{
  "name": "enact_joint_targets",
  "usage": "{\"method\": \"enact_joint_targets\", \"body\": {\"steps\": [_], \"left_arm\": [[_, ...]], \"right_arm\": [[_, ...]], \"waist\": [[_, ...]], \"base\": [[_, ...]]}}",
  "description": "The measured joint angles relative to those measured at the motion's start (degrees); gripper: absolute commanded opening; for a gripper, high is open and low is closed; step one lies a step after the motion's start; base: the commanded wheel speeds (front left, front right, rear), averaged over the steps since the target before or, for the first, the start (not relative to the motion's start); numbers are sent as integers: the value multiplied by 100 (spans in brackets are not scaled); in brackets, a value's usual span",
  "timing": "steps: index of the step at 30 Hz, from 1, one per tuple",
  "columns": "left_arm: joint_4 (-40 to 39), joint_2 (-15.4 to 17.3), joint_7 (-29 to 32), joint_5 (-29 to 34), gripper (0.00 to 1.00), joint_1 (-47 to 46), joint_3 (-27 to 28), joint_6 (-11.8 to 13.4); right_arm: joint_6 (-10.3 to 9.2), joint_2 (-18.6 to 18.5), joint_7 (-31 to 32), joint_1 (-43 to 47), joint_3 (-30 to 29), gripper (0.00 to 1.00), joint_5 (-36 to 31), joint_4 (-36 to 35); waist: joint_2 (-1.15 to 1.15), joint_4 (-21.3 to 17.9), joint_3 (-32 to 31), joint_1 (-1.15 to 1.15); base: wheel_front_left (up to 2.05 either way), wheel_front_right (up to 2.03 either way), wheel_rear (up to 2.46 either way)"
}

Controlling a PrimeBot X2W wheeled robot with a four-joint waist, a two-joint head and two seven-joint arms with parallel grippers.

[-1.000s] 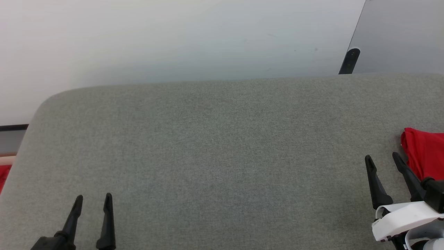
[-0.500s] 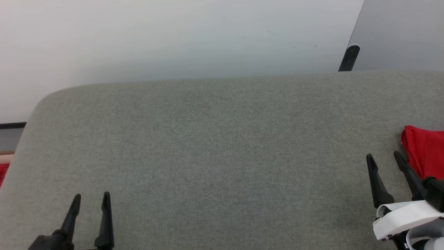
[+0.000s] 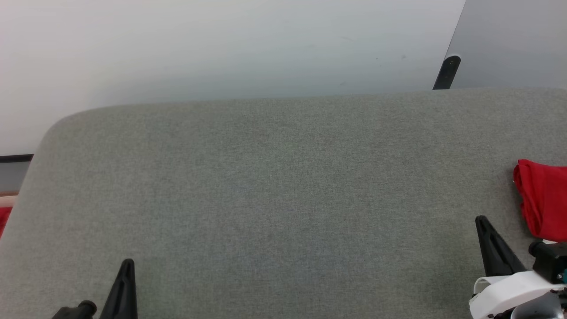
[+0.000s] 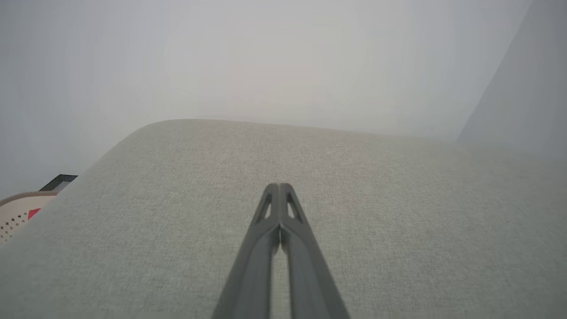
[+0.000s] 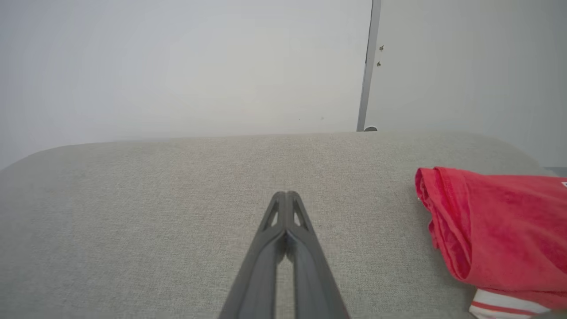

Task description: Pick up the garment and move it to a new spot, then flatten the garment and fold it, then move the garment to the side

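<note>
The garment (image 3: 544,201), red and folded, lies on the grey padded surface (image 3: 283,186) at the far right. In the right wrist view the garment (image 5: 500,235) shows a white-and-red striped trim at its lower edge. My right gripper (image 3: 481,221) is shut with nothing in it, just left of the garment and apart from it. Seen along the right wrist, its own fingers (image 5: 286,195) press together at the tips. My left gripper (image 3: 128,263) is shut and empty near the front left. The left wrist view also has its fingertips (image 4: 278,186) touching.
A pale wall rises behind the surface, with a dark strip (image 3: 447,73) at a panel edge at the back right. A red scrap (image 3: 3,219) lies past the surface's left edge. The surface's far left corner is rounded.
Both grippers have closed from open. Both have drawn back towards the bottom of the head view. The garment has stayed where it was.
</note>
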Motion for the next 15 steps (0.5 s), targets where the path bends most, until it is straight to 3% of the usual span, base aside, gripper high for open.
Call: {"method": "enact_joint_targets", "body": {"steps": [15], "left_arm": [[185,-101,425,-1479,0,-187,8,-2]], "right_arm": [[0,156,241,15,-119,0,1460,103]], "waist": [[0,11,-31,0]], "base": [[0,0,0]]}}
